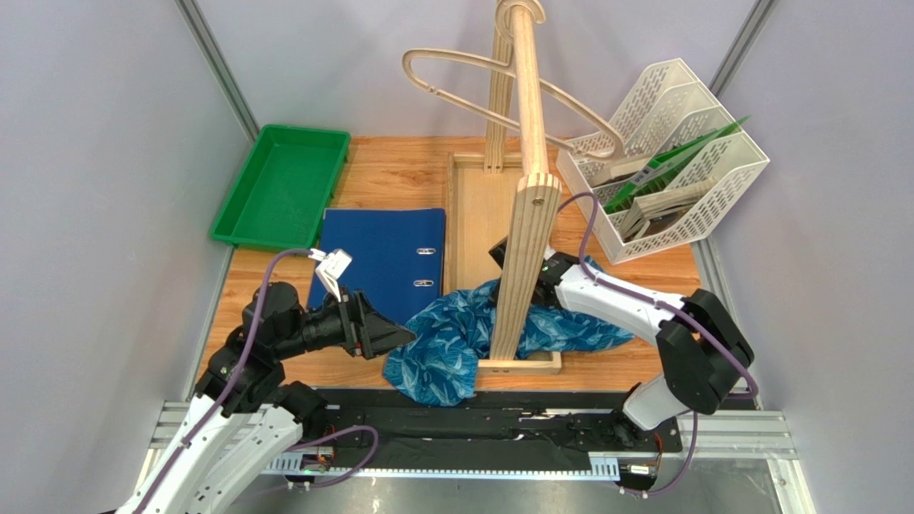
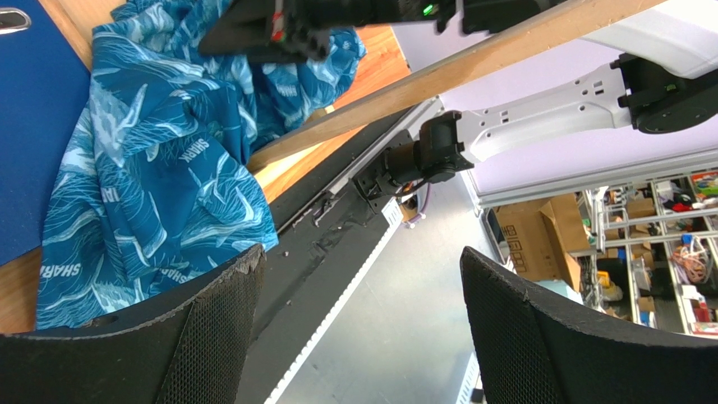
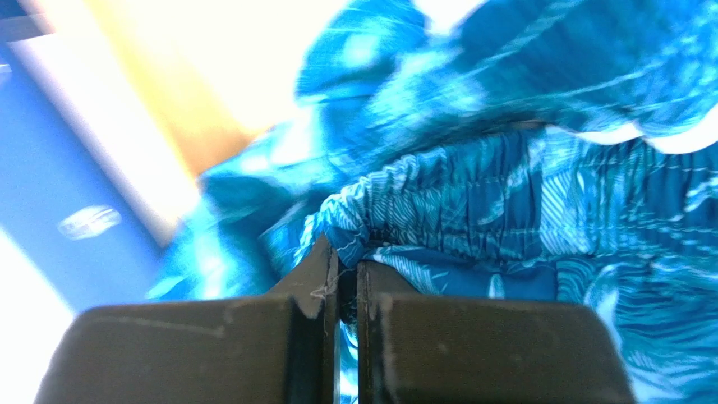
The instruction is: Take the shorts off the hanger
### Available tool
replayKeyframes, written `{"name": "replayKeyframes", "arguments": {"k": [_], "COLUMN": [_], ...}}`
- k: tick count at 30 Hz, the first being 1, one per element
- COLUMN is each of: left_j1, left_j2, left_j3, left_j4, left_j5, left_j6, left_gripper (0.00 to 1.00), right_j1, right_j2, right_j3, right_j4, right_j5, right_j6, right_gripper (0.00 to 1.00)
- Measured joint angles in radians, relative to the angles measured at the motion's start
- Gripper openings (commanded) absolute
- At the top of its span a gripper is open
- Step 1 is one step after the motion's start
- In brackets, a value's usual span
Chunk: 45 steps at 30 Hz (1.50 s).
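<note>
The right gripper [image 3: 341,263] is clamped on the waistband of the shorts [image 1: 451,343], which lie heaped left-to-right at the stand [image 1: 526,246] foot, well apart from the hanger [image 1: 451,54], with the wide-open left gripper [image 2: 361,261] just to their left.

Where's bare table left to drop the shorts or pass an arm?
Free: the wood strip behind the binder, between green tray and stand; the wood right of the stand, in front of the basket. The green tray holds nothing. Crowded: front centre, where the shorts, the stand's foot, left end effector and right end effector meet.
</note>
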Motion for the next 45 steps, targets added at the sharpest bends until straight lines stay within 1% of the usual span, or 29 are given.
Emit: {"name": "replayKeyframes", "arguments": {"k": [6,10,11,15,16,18,19,21,24,28,31,34,37,41,43,44,45], "left_j1": [0.0,0.0,0.0,0.0,-0.003,-0.015,-0.036,-0.061,-0.138,-0.208,-0.256,-0.304,-0.332,-0.35,-0.352,-0.353,-0.353], "left_j2": [0.024,0.068,0.087,0.18,0.203,0.237,0.246,0.245,0.249,0.295,0.374,0.467,0.523,0.57,0.599,0.617,0.63], "left_j3": [-0.01,-0.009,-0.007,0.023,0.033,0.046,0.046,0.046,0.045,0.045,0.048,0.053,0.053,0.053,0.053,0.053,0.053], "left_j4": [0.02,0.058,0.074,0.13,0.148,0.185,0.22,0.246,0.335,0.441,0.511,0.541,0.568,0.653,0.697,0.713,0.718], "left_j5": [0.007,0.012,0.014,0.01,0.001,-0.032,-0.074,-0.113,-0.201,-0.28,-0.343,-0.439,-0.51,-0.582,-0.608,-0.628,-0.641], "left_j6": [-0.011,-0.013,-0.013,0.001,0.008,0.03,0.053,0.076,0.136,0.192,0.238,0.28,0.304,0.318,0.317,0.316,0.311], "left_gripper": [0.9,0.92,0.92,0.95,0.97,0.97,0.98,0.97,0.98,1.0,0.99,1.0,0.99,0.99,0.93,0.86,0.59], "right_j1": [-0.033,-0.072,-0.087,-0.115,-0.12,-0.122,-0.122,-0.122,-0.123,-0.123,-0.123,-0.123,-0.124,-0.125,-0.125,-0.125,-0.125], "right_j2": [-0.131,-0.222,-0.235,-0.233,-0.227,-0.219,-0.215,-0.213,-0.212,-0.212,-0.212,-0.213,-0.217,-0.232,-0.245,-0.251,-0.259], "right_j3": [0.082,0.1,0.103,0.137,0.157,0.193,0.22,0.244,0.282,0.307,0.311,0.311,0.311,0.311,0.307,0.305,0.301], "right_j4": [0.028,0.093,0.115,0.146,0.151,0.163,0.176,0.186,0.206,0.221,0.225,0.226,0.23,0.249,0.263,0.271,0.276], "right_j5": [-0.04,-0.148,-0.196,-0.328,-0.367,-0.433,-0.475,-0.507,-0.547,-0.558,-0.558,-0.558,-0.557,-0.553,-0.553,-0.552,-0.552], "right_j6": [-0.122,-0.168,-0.174,-0.18,-0.18,-0.172,-0.158,-0.141,-0.101,-0.043,0.0,0.037,0.071,0.132,0.161,0.173,0.182], "right_gripper": [0.0,0.0,0.0,0.0,0.0,0.0,0.0,0.0,0.0,0.0,0.0,0.0,0.0,0.0,0.0,0.0,0.0]}}
